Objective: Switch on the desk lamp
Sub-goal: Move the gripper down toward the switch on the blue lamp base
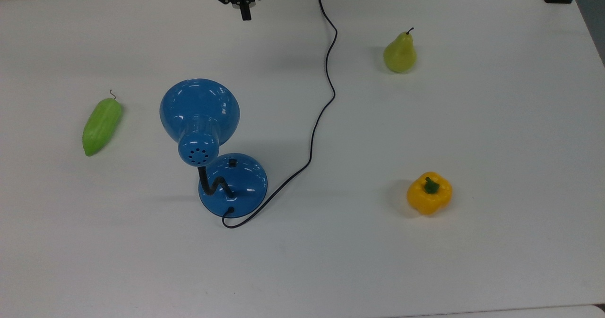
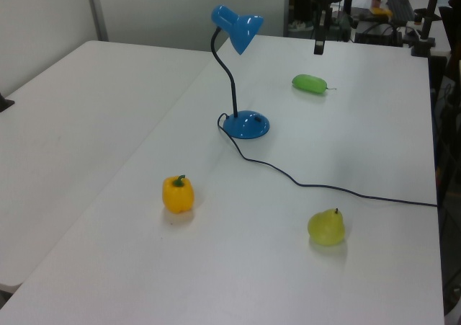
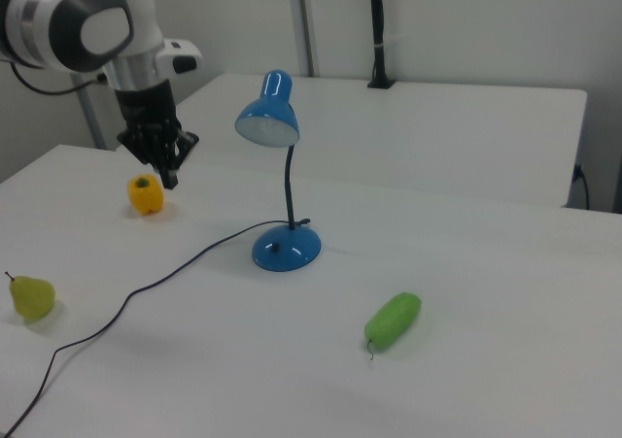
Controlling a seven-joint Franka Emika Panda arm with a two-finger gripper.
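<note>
One desk lamp on the white table — blue, with a single black cord trailing off its base. Around the lamp, three pieces of produce, one of each kind: one green pear, one yellow bell pepper, one long green vegetable. One robot arm beyond the lamp — one gripper, fingers pressed together.

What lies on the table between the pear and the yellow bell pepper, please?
Nothing: in the top view the table is bare between the pear and the yellow bell pepper.
</note>
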